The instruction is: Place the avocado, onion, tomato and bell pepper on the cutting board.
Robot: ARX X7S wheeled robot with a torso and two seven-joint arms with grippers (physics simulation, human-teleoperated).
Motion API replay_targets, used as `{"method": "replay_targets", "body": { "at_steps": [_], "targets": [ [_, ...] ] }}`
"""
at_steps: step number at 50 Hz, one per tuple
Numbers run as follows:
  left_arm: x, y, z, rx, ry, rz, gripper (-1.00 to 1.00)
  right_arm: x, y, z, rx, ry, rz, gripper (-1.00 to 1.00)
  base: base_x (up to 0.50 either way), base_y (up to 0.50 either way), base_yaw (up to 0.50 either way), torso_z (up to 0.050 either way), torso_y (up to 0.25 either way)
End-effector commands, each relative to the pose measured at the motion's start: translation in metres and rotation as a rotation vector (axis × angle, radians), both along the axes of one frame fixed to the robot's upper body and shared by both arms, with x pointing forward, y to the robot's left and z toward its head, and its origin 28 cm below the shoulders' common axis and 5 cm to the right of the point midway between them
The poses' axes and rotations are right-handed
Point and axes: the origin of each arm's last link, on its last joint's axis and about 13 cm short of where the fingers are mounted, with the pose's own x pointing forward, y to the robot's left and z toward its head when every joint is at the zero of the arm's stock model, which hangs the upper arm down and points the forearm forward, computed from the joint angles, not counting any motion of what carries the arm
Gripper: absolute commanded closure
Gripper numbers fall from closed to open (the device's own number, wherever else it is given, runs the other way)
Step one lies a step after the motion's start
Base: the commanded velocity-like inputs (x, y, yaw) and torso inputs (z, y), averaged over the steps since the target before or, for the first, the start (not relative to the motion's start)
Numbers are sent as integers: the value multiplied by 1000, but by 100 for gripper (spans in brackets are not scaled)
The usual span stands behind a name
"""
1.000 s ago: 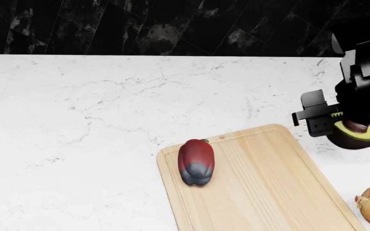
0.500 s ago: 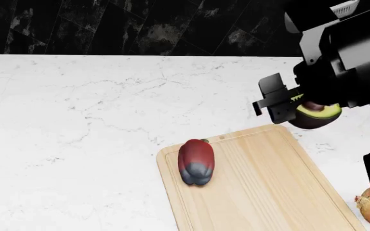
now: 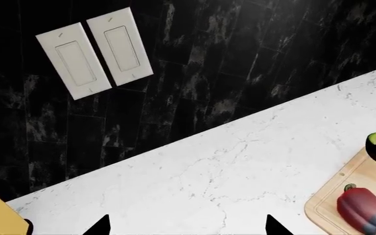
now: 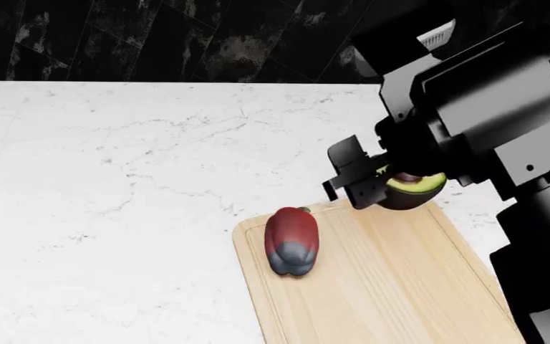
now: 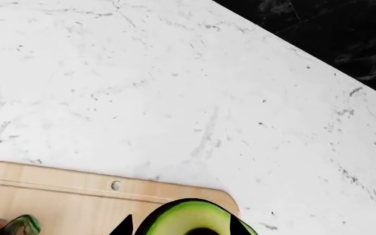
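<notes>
White marble counter under dark tile. My right gripper (image 4: 375, 188) is clamped on the avocado (image 4: 409, 189), carried in the air above the far edge of the cutting board (image 4: 389, 287). Bell pepper (image 4: 291, 241) lies on the board's left part. Left gripper's state: open and empty.

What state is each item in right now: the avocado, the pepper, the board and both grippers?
Avocado: held off the surface, cut face up, over the board's far right corner.
Pepper: lying on its side on the board, stem pointing away from the robot.
Board: flat on the counter, carrying only the pepper.
Right gripper: shut on the avocado.
Left gripper: only its fingertips show, apart, nothing between them.
</notes>
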Motion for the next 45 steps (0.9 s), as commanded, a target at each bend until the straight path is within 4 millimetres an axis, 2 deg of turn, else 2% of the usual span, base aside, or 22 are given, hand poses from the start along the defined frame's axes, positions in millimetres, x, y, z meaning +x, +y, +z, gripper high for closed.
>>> {"method": "replay_targets", "body": {
  "at_steps": [1,11,23,24,32,45],
  "targets": [
    [0,-3,2,8,-31,-36,-100,-1,15,-8,8,17,87,100,0,0,0,0,0],
    [-1,-3,4,10,-35,-34,-100,-5,17,-18,2,41,107,100,0,0,0,0,0],
    [-2,-3,6,11,-41,-34,-100,-6,18,-13,-4,40,115,100,0,0,0,0,0],
    [-2,-3,7,11,-42,-34,-100,-7,16,-10,-10,28,110,-100,0,0,0,0,0],
    [-4,-3,7,10,-44,-36,-100,-10,14,-2,-21,10,110,-100,0,0,0,0,0],
    [-4,-4,7,14,-44,-38,-100,-22,9,42,6,-99,110,-100,0,0,0,0,0]
  ]
}}
